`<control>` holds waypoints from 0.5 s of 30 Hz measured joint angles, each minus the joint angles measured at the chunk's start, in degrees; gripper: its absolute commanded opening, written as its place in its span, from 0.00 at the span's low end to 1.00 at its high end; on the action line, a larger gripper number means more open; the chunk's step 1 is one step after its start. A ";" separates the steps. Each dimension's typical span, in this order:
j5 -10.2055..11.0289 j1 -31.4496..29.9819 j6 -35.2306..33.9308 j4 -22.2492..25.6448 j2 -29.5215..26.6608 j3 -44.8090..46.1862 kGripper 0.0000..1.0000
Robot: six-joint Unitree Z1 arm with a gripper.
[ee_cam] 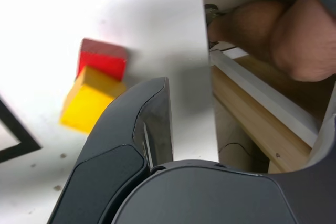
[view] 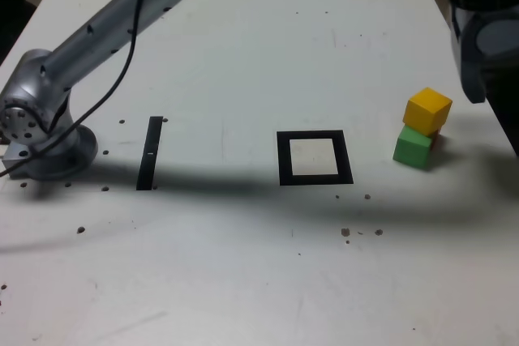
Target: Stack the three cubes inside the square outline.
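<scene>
**Cubes sitting piled outside the outline, open gripper hovering above**

Nearest the exterior camera, bare white table (view: 243,281) is lying speckled with dark dots. Beyond it, the square outline (view: 315,158) is lying empty, a black strip (view: 150,153) lying well apart toward the exterior view's left by the arm's base (view: 40,131). Toward the exterior view's right, the yellow cube (view: 427,110) is resting tilted on the green cube (view: 413,147) and the red cube (ee_cam: 101,60), all touching. The gripper (view: 478,30) is hanging above them, jaws standing wide, holding nothing. Past the table edge, a person's leg (ee_cam: 283,35) is showing
</scene>
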 measured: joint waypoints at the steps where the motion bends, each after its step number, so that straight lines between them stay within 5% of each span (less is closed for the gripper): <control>1: -0.13 0.07 0.09 -0.34 0.39 -0.37 0.99; 15: -2.72 0.62 -0.54 -0.29 2.74 -0.21 0.99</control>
